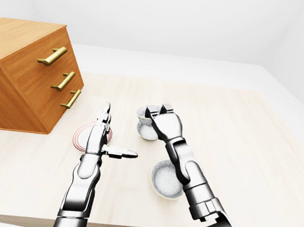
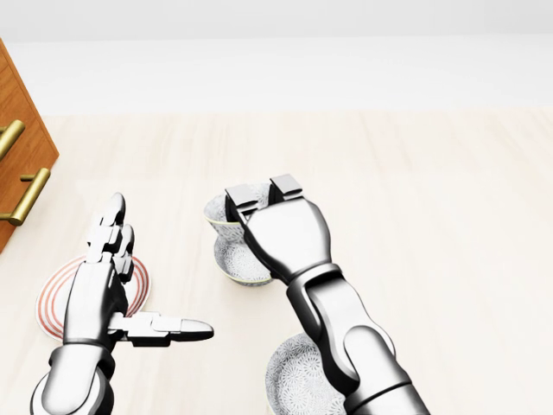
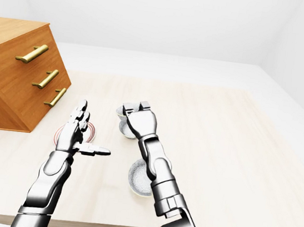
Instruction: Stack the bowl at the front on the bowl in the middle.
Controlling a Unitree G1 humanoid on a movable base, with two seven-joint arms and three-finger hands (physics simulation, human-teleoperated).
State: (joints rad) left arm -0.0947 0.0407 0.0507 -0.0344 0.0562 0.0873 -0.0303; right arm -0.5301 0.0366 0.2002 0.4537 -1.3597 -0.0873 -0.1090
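- Bowls are my business, yet at the far left of the left-eye view stands only the wooden drawer chest (image 1: 22,74), well apart from them and no hazard to this move.
- Next, at the lower left of the head view, the red-ringed plate (image 2: 50,307) lies on the table (image 2: 449,259), partly under my left hand (image 2: 99,285).
- That left hand could clip the plate if it dropped. It hovers spread wide, fingers pointing up the frame and thumb out to the right, holding nothing.
- Just left of centre is the gripped bowl (image 2: 218,216), its rim peeking out beside my knuckles. It sits just above the middle bowl (image 2: 235,259) in the frame and overlaps its far edge. I cannot tell whether they touch.
- Biggest risk, I judge: the grip takes only one side of the rim, so the bowl may tilt or slip out. Lowered off-centre, it could land on the middle bowl's rim and knock it aside.
- At centre, my right hand (image 2: 285,238) reaches up the frame, palm down. Two fingers curl over the gripped bowl's rim and the thumb is hidden beneath, so I read it as closed on that bowl.
- Bottom centre, the nearest bowl (image 2: 294,376) lies half under my right forearm. A sagging elbow could nudge it.
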